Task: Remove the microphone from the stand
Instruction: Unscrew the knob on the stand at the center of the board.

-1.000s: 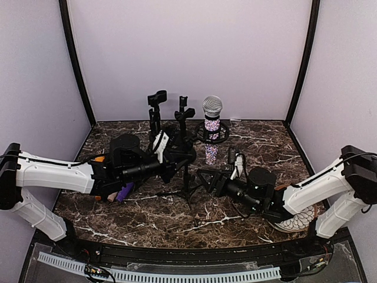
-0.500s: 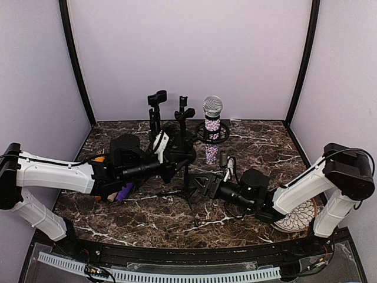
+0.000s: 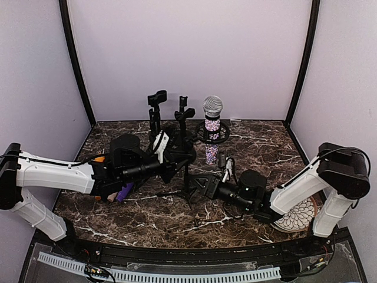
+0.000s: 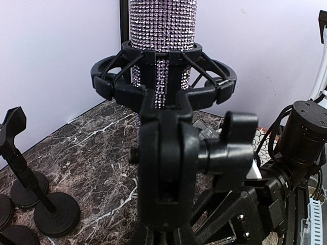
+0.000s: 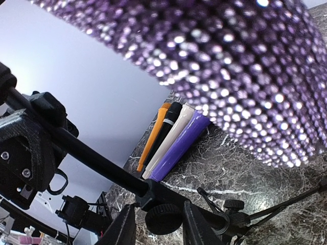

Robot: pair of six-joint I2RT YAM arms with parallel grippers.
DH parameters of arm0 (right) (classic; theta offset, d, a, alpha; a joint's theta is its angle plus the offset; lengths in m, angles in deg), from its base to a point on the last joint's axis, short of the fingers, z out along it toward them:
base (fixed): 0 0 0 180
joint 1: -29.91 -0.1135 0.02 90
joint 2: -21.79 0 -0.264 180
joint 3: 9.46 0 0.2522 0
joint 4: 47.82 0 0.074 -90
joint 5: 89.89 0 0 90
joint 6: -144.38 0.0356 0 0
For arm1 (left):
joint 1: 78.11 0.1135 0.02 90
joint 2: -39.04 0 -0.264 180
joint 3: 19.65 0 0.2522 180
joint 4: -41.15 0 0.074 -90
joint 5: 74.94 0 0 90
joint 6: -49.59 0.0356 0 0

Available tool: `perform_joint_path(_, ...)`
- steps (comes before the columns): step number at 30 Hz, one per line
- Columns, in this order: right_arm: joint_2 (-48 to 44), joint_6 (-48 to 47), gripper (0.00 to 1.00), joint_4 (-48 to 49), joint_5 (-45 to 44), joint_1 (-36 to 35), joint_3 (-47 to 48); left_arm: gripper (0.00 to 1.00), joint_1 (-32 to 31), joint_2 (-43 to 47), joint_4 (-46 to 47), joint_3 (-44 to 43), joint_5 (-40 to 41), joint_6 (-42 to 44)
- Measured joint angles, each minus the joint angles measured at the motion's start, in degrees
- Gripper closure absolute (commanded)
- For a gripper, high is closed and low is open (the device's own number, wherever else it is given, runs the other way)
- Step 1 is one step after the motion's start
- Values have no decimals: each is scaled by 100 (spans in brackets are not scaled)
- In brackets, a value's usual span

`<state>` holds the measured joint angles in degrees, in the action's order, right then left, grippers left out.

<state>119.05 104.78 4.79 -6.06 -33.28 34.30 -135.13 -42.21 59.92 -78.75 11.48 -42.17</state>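
Note:
The microphone has a silver mesh head (image 3: pixel 212 106) and a rhinestone body (image 4: pixel 162 30). It stands upright in the black shock-mount ring (image 4: pixel 163 76) on top of the tripod stand (image 3: pixel 187 180). My left gripper (image 3: pixel 184 154) is shut on the stand just under its swivel joint (image 4: pixel 168 158). My right gripper (image 3: pixel 197 184) is low beside the stand. Its fingers (image 5: pixel 122 227) flank a round black knob (image 5: pixel 164 218) on the pole, with a thin gap on the left side. The rhinestone body (image 5: pixel 230 66) fills the top of the right wrist view.
Several loose microphone handles (image 5: pixel 173 135), orange, black, white and purple, lie side by side at the left under my left arm. Small black clip stands (image 3: pixel 156 109) stand at the back. A patterned plate (image 3: pixel 297 217) lies under my right arm.
My right arm has slid left to the stand, and its jaws have narrowed around the knob. The left gripper and the microphone have not moved.

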Motion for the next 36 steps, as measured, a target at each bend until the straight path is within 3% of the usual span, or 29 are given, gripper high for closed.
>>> perform_joint_path(6,15,-39,84,-9,-7,22,0,100,0,0,-2,0,7,2)
perform_joint_path(11,15,-203,87,-11,-22,22,0,100,0,0,-2,0,17,2)
perform_joint_path(22,-35,-713,68,-334,-107,22,144,100,0,7,-4,0,103,4)
perform_joint_path(26,-35,-728,66,-367,-114,22,164,100,-28,4,-7,0,72,4)
perform_joint_path(36,-33,-710,86,-337,-129,22,164,100,-26,4,-9,0,85,7)
